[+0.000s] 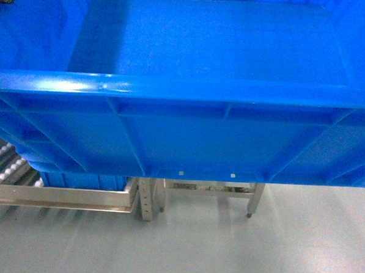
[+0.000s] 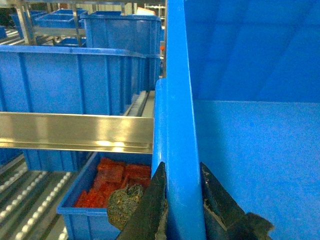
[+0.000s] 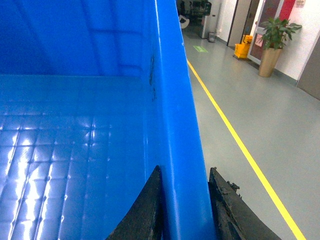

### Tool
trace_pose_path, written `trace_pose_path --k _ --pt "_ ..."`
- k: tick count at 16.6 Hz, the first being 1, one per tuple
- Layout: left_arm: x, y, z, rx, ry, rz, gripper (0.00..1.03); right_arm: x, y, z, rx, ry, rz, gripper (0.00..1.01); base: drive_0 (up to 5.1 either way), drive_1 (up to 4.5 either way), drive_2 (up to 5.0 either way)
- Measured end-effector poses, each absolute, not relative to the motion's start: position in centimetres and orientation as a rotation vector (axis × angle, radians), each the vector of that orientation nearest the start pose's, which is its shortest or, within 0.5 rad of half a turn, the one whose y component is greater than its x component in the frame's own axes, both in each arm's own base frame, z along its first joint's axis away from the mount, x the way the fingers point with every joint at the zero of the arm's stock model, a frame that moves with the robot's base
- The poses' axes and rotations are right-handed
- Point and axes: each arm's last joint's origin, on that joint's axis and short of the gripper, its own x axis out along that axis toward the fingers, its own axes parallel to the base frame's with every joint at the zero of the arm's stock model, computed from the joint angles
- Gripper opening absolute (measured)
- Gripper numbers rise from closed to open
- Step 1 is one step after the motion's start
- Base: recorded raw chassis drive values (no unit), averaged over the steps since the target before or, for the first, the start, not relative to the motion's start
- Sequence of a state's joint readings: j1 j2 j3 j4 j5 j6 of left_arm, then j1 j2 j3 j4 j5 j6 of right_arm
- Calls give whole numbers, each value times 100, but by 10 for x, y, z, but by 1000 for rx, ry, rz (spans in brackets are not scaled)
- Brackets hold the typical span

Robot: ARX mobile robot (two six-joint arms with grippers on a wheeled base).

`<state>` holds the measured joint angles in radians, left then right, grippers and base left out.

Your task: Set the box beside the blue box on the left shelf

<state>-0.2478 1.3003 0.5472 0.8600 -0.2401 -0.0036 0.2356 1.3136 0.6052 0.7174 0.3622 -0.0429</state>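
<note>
The box (image 1: 189, 131), a big bright-blue crate with ribbed walls and a thick rim, hangs in the air and fills the upper head view. My left gripper (image 2: 182, 192) is shut on its left rim, one finger outside and one inside. My right gripper (image 3: 184, 187) is shut on the opposite rim (image 3: 172, 125) in the same way. The left shelf (image 1: 9, 164) shows its white rollers low at the left, under the crate. A large blue box (image 2: 75, 80) stands on the rack just left of the held crate, behind a metal rail (image 2: 75, 131).
A small blue bin of red pieces (image 2: 112, 187) sits on the lower rollers (image 2: 25, 210). More blue crates (image 2: 120, 35) stand further back. A steel stand (image 1: 253, 198) is on the grey floor. To the right run a yellow floor line (image 3: 240, 145), a potted plant (image 3: 277, 37) and a yellow bucket (image 3: 242, 48).
</note>
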Motion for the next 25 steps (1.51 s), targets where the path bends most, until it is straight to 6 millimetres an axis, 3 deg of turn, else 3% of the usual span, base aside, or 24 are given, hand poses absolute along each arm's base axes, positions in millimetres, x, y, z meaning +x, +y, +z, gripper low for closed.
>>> trace_pose_path --k 25 --pt "258 -58 245 -31 -105 -7 11 267 54 246 -42 -8 -126 19 -498 218 262"
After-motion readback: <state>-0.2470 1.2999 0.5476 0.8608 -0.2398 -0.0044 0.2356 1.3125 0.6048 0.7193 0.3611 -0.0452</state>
